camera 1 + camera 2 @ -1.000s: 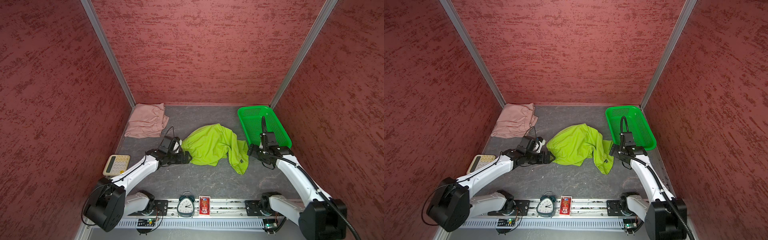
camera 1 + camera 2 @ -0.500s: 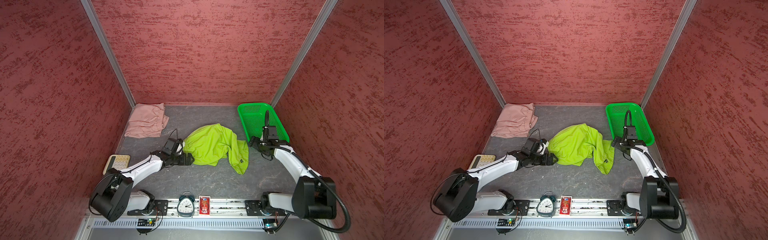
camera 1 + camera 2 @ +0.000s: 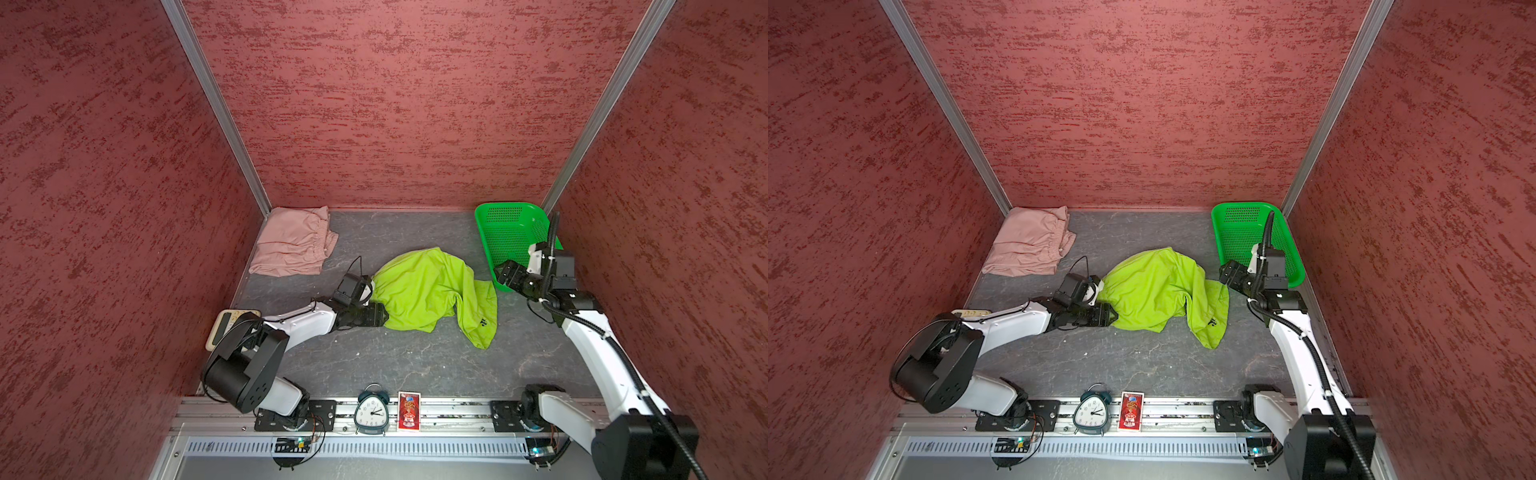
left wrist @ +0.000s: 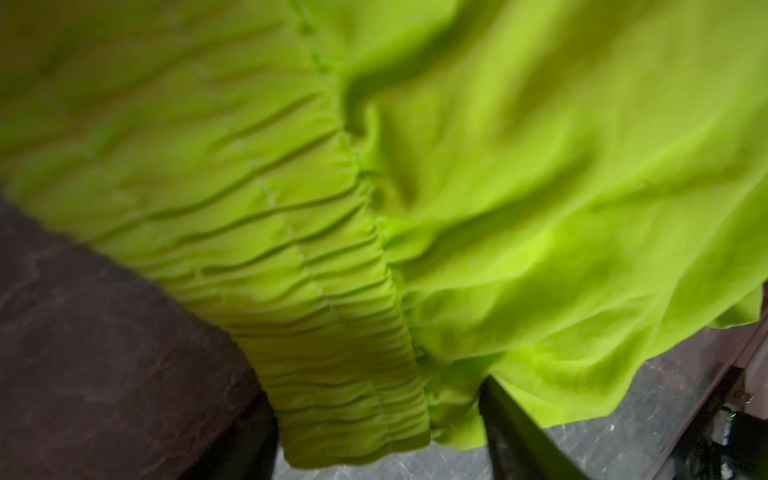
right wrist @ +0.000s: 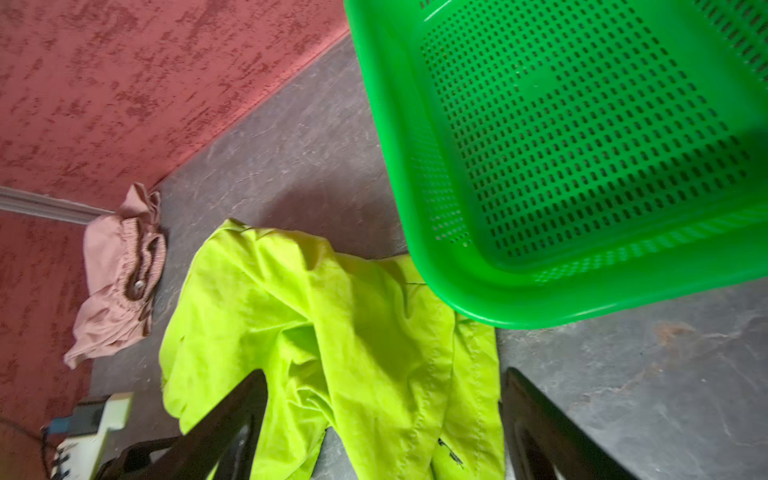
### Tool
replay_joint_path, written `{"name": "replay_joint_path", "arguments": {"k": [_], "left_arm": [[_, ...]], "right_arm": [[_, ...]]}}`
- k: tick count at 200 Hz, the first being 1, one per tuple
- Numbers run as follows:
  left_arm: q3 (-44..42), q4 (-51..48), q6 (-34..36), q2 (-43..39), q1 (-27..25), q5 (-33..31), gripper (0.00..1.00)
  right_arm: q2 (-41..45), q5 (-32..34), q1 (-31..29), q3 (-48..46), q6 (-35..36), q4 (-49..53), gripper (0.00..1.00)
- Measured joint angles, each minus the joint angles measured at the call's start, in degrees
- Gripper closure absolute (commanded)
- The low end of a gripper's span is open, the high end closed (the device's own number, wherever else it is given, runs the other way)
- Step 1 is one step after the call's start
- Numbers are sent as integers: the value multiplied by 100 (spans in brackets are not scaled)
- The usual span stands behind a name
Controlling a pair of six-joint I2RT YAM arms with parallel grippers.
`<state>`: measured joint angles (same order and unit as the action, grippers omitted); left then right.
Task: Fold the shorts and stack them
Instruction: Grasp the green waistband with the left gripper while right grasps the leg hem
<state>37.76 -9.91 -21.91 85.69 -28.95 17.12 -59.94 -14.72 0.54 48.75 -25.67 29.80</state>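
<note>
The lime green shorts (image 3: 424, 286) (image 3: 1154, 286) lie crumpled mid-table. Their gathered waistband (image 4: 332, 332) sits between the jaws of my left gripper (image 3: 384, 318) (image 3: 1111, 318) (image 4: 376, 390), which stand apart on either side of it, low on the table. My right gripper (image 3: 500, 274) (image 3: 1225, 274) (image 5: 384, 374) hovers open over the shorts' right leg (image 5: 415, 395), by the basket's near corner, holding nothing. The dusty pink shorts (image 3: 291, 245) (image 3: 1030, 245) (image 5: 116, 282) lie folded in the far left corner.
A bright green perforated basket (image 3: 509, 206) (image 3: 1246, 205) (image 5: 540, 307) stands at the far right, touching the lime fabric. A calculator (image 3: 226, 328) lies at the left under my left arm. A clock (image 3: 372, 411) and a red card box (image 3: 409, 411) stand on the front rail.
My left arm has dropped lower and pushed its jaws onto the waistband edge, and the jaws have narrowed. My right gripper has drifted slightly back toward the basket.
</note>
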Motion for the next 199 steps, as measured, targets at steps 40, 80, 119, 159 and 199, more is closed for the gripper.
{"name": "replay_joint_path", "arguments": {"k": [40, 80, 119, 159, 199], "left_arm": [[507, -304, 76, 116, -26, 131, 100], [1169, -1414, 74, -975, -11, 31, 100], [1915, -2446, -92, -2057, 415, 79, 100], [2487, -3069, -291, -2149, 619, 107, 100], [2490, -3163, -299, -2065, 1078, 188, 68]], "right_arm": [[-216, -24, -378, -4, 35, 74, 12], [-868, 297, -1244, 223, 205, 424, 13], [-1390, 719, -2157, 264, 393, 612, 17], [-1681, 791, -2557, 260, 479, 455, 41], [-2131, 667, -2588, 216, 417, -232, 63]]}}
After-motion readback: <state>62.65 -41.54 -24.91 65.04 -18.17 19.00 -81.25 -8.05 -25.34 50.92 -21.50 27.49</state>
